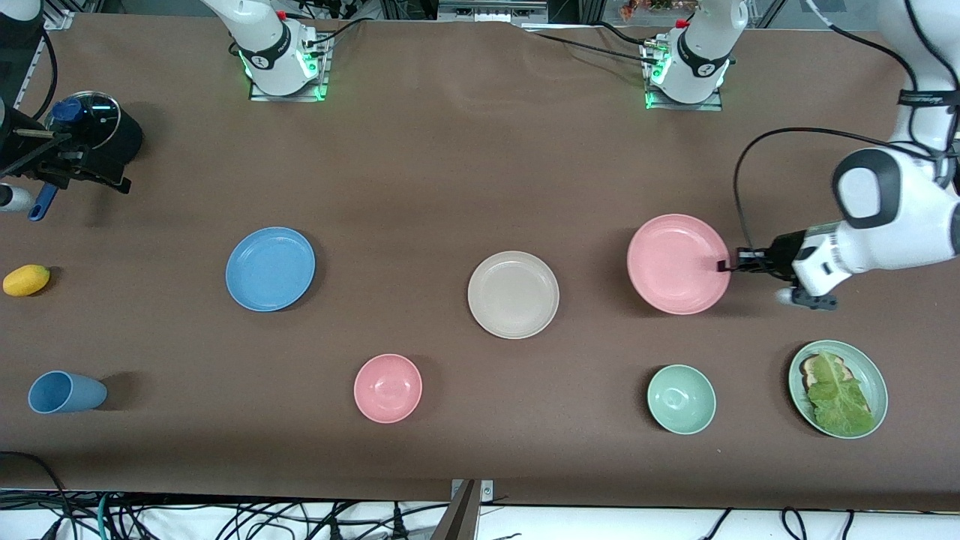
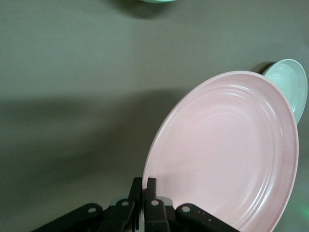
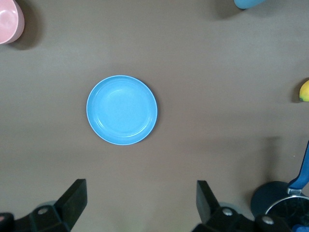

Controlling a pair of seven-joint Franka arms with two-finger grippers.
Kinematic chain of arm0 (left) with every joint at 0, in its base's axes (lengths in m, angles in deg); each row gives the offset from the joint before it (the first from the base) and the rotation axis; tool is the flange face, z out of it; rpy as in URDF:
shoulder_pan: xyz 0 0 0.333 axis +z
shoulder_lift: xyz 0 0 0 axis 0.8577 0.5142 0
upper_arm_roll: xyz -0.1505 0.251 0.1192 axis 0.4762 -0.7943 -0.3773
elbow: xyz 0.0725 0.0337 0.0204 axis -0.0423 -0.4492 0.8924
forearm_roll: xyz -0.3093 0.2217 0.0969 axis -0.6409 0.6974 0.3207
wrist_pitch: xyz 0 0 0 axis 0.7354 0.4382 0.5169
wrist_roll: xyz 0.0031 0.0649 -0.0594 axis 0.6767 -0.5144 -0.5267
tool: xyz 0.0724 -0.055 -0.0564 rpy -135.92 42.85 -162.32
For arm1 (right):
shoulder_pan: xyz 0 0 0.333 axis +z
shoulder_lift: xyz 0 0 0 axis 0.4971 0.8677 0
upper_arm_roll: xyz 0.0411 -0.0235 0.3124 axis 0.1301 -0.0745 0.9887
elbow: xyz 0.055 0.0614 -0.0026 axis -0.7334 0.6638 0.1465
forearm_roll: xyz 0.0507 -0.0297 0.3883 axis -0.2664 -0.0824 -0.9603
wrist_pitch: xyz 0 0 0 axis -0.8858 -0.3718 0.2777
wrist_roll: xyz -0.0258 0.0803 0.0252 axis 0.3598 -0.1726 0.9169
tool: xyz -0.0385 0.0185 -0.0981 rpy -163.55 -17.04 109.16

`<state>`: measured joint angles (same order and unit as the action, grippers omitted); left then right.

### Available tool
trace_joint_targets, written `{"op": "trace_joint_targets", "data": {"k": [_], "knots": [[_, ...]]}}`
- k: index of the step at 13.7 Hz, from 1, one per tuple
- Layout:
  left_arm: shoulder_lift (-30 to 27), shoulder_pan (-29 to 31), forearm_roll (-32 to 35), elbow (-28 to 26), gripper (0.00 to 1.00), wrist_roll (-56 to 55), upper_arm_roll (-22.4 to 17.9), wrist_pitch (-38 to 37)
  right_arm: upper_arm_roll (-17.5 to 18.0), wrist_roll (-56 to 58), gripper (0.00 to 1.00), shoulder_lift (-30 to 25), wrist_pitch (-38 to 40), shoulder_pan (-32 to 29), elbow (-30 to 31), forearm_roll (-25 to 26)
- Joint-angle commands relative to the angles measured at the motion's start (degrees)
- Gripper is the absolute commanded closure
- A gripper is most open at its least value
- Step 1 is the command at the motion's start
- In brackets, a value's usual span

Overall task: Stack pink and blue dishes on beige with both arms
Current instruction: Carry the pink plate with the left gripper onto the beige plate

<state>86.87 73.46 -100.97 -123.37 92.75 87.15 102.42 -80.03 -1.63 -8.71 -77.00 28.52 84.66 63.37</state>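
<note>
The pale pink plate [image 1: 677, 262] is toward the left arm's end of the table. My left gripper [image 1: 724, 265] is shut on its rim, on the side away from the beige plate. In the left wrist view the pink plate [image 2: 227, 154] tilts up from my left gripper [image 2: 148, 182] and casts a shadow on the table. The beige plate [image 1: 513, 294] lies bare at mid-table. Toward the right arm's end rests the light blue plate [image 1: 270, 268]. My right gripper [image 3: 140, 186] hangs open high above the table, holding nothing, with the blue plate [image 3: 121, 109] below. In the front view my right gripper [image 1: 97, 180] is over the black pot.
Nearer the front camera sit a blue cup [image 1: 66, 392], a pink bowl [image 1: 388, 388], a green bowl [image 1: 681, 399] and a green plate [image 1: 862, 366] with lettuce. A yellow fruit [image 1: 26, 280] and a lidded black pot [image 1: 101, 127] are at the right arm's end.
</note>
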Motion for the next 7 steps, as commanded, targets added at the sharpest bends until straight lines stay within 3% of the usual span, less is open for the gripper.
{"op": "trace_joint_targets", "data": {"k": [1, 7], "knots": [[0.65, -6.21, 1.87, 0.75, 1.0, -5.31, -0.09, 3.5, 0.04, -0.69, 0.0, -1.32, 0.34, 0.15, 0.85, -0.32], [7.32, -16.05, 1.87, 4.79, 1.0, -14.02, -0.35, 10.35, 0.04, -0.52, 0.0, -1.32, 0.43, 0.15, 0.85, -0.32]]}}
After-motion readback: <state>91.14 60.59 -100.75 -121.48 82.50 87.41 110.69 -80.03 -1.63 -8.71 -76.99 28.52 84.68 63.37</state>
